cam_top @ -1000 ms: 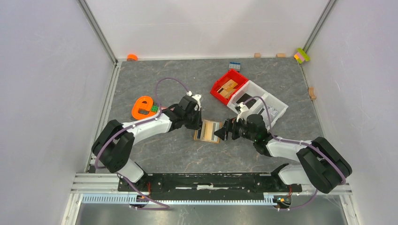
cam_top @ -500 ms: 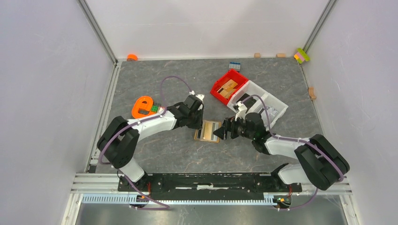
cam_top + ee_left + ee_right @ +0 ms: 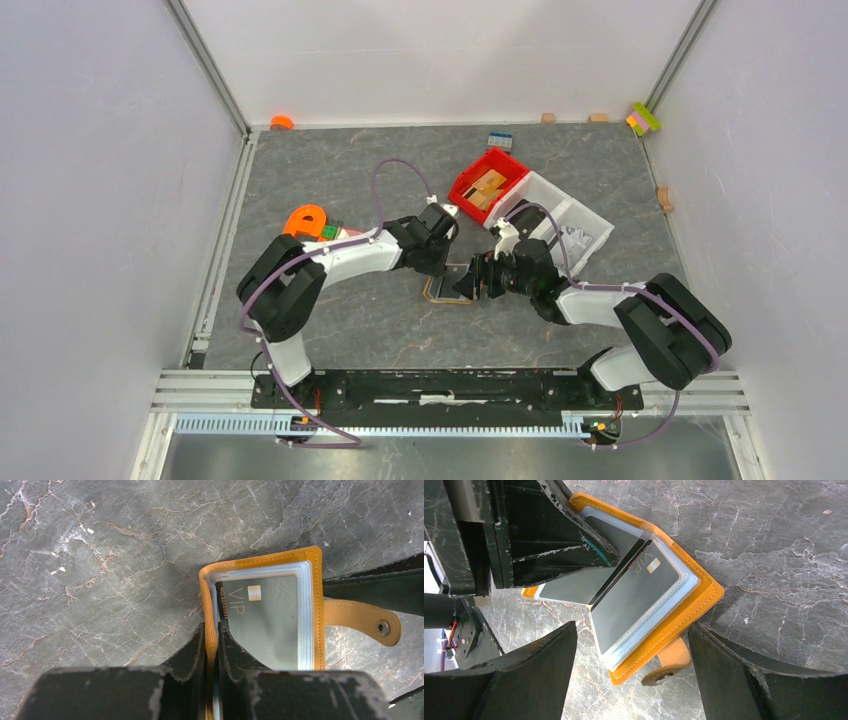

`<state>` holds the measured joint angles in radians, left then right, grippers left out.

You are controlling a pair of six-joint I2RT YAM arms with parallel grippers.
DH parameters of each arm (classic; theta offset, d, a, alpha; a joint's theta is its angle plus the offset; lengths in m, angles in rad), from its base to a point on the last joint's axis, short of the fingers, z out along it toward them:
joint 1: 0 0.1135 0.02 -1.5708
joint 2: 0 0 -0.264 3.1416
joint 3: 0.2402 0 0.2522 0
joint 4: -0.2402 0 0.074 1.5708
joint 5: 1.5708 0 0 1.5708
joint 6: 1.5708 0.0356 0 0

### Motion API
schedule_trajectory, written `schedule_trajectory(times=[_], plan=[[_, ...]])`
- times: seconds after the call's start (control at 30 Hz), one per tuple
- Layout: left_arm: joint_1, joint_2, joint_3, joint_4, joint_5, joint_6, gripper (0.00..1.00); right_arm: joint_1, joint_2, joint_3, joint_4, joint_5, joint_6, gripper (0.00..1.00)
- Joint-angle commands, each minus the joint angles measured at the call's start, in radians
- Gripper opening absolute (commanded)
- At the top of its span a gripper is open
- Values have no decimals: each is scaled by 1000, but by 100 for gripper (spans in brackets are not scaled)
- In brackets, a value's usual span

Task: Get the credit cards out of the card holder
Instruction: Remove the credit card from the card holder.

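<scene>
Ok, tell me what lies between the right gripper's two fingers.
The open orange leather card holder with a grey VIP card in its sleeve, seen in the right wrist view.

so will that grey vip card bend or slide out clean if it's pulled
The grey card looks flat and straight-edged, so probably stiff, not floppy. It sits inside a clear sleeve of the wallet, so it may drag a little. The wallet looks thin and light; the left jaws clamped on its edge likely stop it following.
</scene>
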<state>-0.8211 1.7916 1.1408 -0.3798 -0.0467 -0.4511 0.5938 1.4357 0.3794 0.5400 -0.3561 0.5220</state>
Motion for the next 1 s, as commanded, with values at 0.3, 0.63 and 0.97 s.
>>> schedule_trajectory(times=[0.3,0.63,0.97], plan=[[99,-221,-225,316,344,-51,2,17,-330,-75,-38,303,-54,73],[218,-313,-431,778,663,-252,2,17,-408,-152,227,47,-40,37],[226,-422,-540,1023,722,-321,4,17,-341,-168,408,-110,52,33]])
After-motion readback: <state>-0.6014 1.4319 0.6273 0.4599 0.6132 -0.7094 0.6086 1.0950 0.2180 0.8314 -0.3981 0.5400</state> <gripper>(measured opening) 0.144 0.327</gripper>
